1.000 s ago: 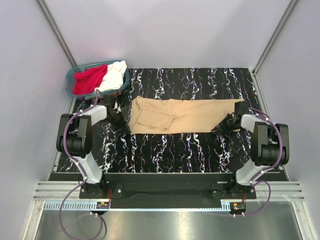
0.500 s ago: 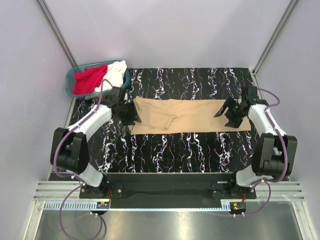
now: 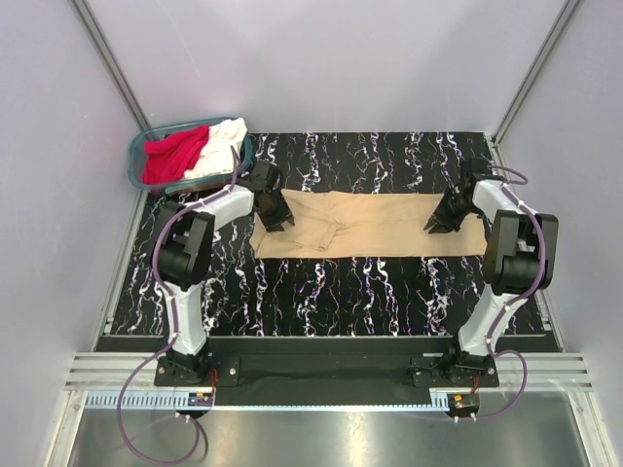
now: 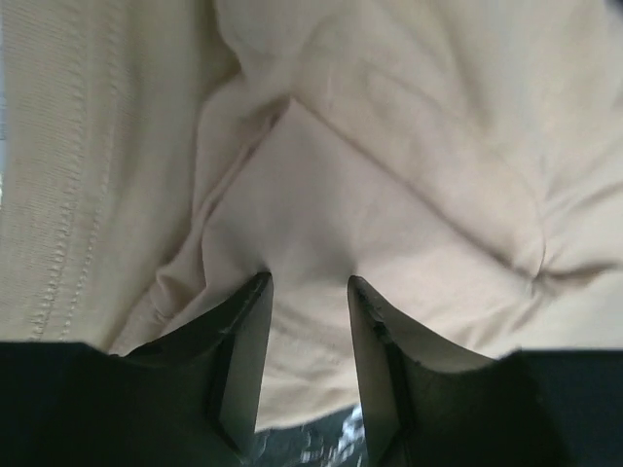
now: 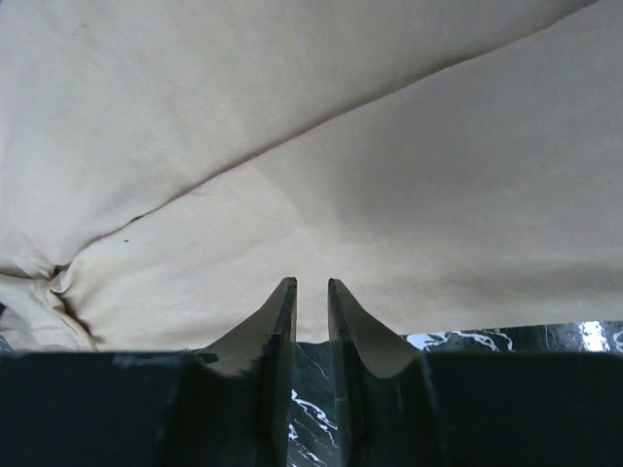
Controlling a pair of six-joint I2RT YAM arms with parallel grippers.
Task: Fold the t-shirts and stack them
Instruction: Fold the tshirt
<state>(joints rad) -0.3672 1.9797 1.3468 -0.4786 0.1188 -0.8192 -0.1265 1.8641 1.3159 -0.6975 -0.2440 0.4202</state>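
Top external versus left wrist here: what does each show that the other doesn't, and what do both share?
Only the top external view shows the teal basket holding the red t-shirt and white t-shirt, and the right end effector at the right end of the tan t-shirt. Only the left wrist view shows cloth lying beneath the open fingers of the left end effector, plus a stitched seam. Both show the tan t-shirt, the left end effector and the marbled table.

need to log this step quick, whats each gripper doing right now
Left gripper: part open over a bunched fold of the tan t-shirt.
Right gripper: slightly open and empty, near the same shirt's edge.
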